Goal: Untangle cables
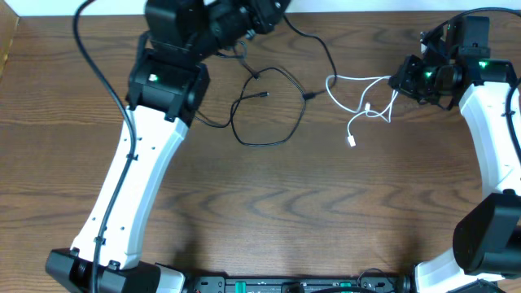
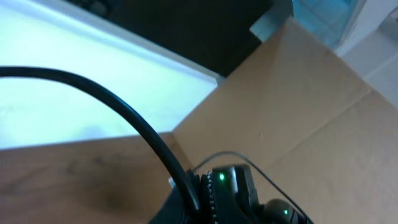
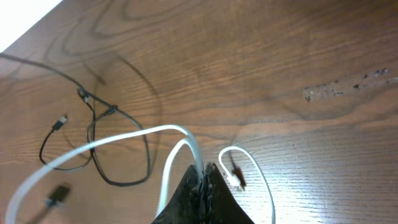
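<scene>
The black cable point(image 1: 259, 145) lies in a loose loop at the table's middle back, and one end runs up toward my left gripper point(image 1: 256, 20). That gripper is dark against the dark edge, and its fingers show at the bottom of the left wrist view. The white cable point(image 1: 356, 80) lies to the right of the black one, its loop crossing it, with a plug point(image 1: 352, 140) hanging forward. My right gripper point(image 1: 400, 81) is shut on the white cable point(image 3: 186, 134), fingertips point(image 3: 205, 169) pinching it well above the table. The black loop point(image 3: 118, 180) shows at the left of the right wrist view.
The black cable held in my left gripper crosses the left wrist view in front of a cardboard box point(image 2: 298, 99). The left arm's white link point(image 1: 138, 179) slants over the table's left half. The right arm point(image 1: 488, 122) stands along the right edge.
</scene>
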Motion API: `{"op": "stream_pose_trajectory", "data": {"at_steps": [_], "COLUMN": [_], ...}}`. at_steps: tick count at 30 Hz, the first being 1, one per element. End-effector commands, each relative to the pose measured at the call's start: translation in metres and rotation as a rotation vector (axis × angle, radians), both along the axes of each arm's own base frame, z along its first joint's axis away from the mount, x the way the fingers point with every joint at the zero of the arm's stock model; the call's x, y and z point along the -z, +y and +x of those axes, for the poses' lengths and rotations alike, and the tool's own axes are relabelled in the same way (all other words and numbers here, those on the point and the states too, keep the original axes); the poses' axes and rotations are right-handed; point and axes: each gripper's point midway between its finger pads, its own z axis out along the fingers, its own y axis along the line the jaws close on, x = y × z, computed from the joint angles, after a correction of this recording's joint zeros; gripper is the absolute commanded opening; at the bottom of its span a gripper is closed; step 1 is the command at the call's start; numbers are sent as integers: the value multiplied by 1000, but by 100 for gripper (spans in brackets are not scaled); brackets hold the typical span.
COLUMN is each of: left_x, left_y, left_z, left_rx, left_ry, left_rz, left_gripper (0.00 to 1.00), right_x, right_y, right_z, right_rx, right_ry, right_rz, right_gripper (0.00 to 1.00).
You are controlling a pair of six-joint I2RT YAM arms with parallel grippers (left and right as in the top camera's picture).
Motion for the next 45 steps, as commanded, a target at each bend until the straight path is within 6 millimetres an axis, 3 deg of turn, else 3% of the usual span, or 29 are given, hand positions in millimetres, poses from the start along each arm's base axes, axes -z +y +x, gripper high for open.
{"op": "stream_pose_trajectory", "data": {"at_steps": [1,4,7,11,15,19,27,30,34,38,41,45], "left_x": [-29,-29,-22,-15,-15,-20,-24,-29,-38,-34,-15,34], "left_y": [18,23,17,6,-5,-11,-8,-8,-7,-4,2,19], "left_z": [-11,-7,-6,-5,-11,-15,-11,-12,-13,-11,-1,16], "left_rx": [-27,-37,-25,-2,24,39,11,15,20,10,-44,-183], "left_ry": [-83,-62,-40,-25,-27,-38,-28,-19,-38,-28,-1,113], "left_rz": [-21,-42,-36,-32,-33,-49,-74,-104,-132,-123,-53,93], "left_gripper": [7,8,8,8,8,7,8,7,7,7,8,7], "right_x": [-3,-12,-38,-56,-65,-61,-79,-71,-48,-37,-40,-80], "right_y": [2,22,65,100,126,137,185,188,175,157,147,140], "right_z": [2,3,2,6,15,25,9,8,13,16,18,15], "right_rx": [-13,-93,-267,-337,-330,-239,-370,-348,-257,-232,-234,-331], "right_ry": [-5,-41,-139,-203,-239,-237,-267,-249,-210,-203,-206,-289], "right_rz": [13,94,255,318,332,272,371,330,203,110,139,312], "right_gripper": [1,1,1,1,1,1,1,1,1,1,1,1]}}
